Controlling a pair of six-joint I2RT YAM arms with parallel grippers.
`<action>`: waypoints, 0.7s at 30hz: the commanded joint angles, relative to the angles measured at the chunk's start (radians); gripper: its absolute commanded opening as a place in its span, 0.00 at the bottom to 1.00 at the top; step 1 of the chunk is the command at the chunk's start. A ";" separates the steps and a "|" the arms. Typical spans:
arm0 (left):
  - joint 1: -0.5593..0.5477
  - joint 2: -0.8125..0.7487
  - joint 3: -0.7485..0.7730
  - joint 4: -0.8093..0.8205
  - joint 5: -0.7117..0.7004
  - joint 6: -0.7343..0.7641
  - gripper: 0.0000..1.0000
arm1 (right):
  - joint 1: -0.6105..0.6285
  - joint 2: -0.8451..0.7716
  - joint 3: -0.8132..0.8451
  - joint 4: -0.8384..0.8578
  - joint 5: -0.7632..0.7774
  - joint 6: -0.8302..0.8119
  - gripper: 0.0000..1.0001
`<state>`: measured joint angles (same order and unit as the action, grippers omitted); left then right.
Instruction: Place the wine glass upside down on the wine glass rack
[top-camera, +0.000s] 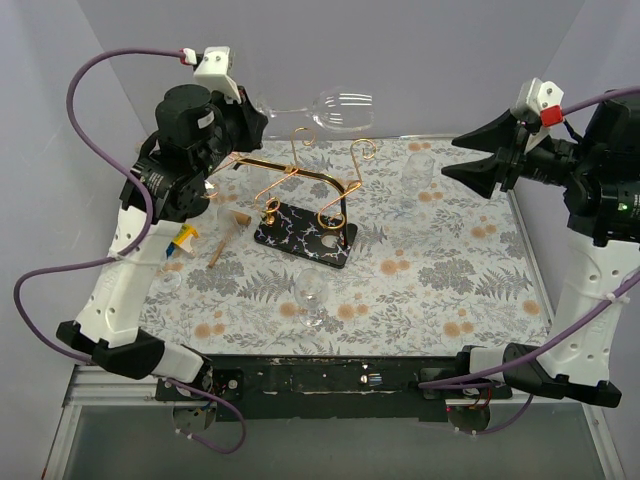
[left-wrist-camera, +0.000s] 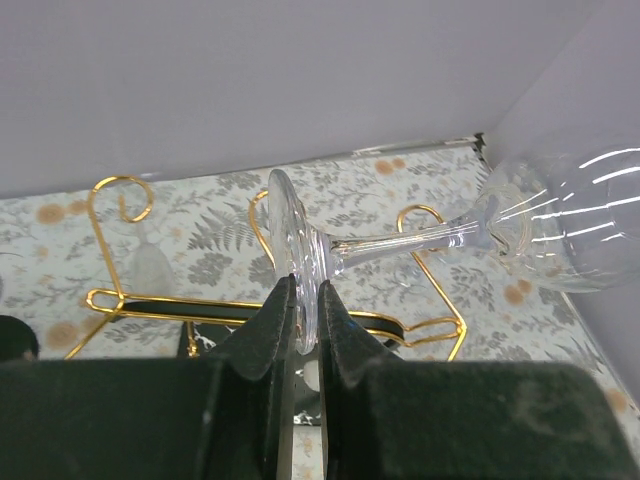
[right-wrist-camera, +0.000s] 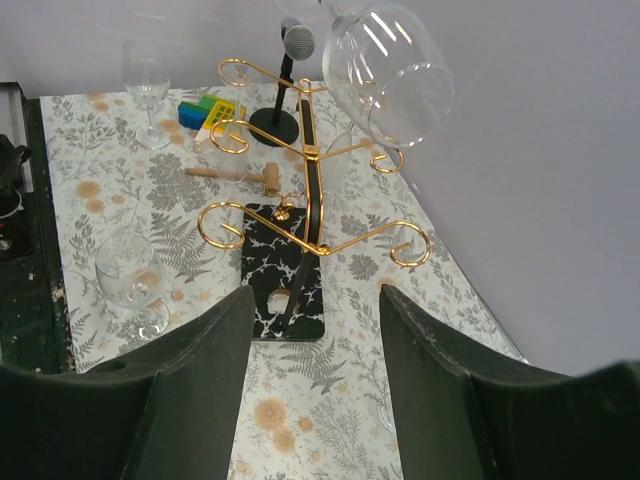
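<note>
**Glass up high, sideways, rack waiting below**

From the top camera: the left pincer (top-camera: 258, 112) is up at the back of the counter (top-camera: 450, 280), carrying the wine glass (top-camera: 340, 107) on its side, with the bowl pointing right. The glass hangs in the air above and behind the wine glass rack (top-camera: 300, 190), clear of the gold wires. It isn't inverted yet, so by my reading the turn to bowl-down is the step in hand. On the far side the right pincer (top-camera: 470, 158) hovers well apart from the glass.

The left wrist camera shows the grip. The black fingers (left-wrist-camera: 275, 320) are clamped flat on the foot of the glass, one each side of the disc. The stem runs off to the right into the bowl. Holding it by the foot looks deliberate: it leaves the stem bare to slip between the rack's rails, which show just beyond.

On the right wrist camera the jaws stand apart with nothing between them. They face the rack's length, with the bowl overhead at the top of the view, perhaps ready to steady it. A microphone stand (right-wrist-camera: 290, 60) and a wooden mallet (right-wrist-camera: 240, 175) sit behind.
</note>
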<state>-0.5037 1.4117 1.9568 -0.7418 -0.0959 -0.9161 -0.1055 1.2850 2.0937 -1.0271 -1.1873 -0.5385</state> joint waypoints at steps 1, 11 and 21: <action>0.005 0.024 0.074 0.055 -0.148 0.091 0.00 | -0.005 0.005 -0.046 0.030 0.015 -0.005 0.61; -0.032 0.139 0.149 0.179 -0.327 0.276 0.00 | -0.007 -0.001 -0.172 0.076 0.037 -0.009 0.61; -0.151 0.262 0.156 0.358 -0.531 0.585 0.00 | -0.008 -0.007 -0.242 0.094 0.037 -0.009 0.61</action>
<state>-0.6270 1.6806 2.0781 -0.5461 -0.5179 -0.4816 -0.1059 1.2907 1.8683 -0.9672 -1.1469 -0.5491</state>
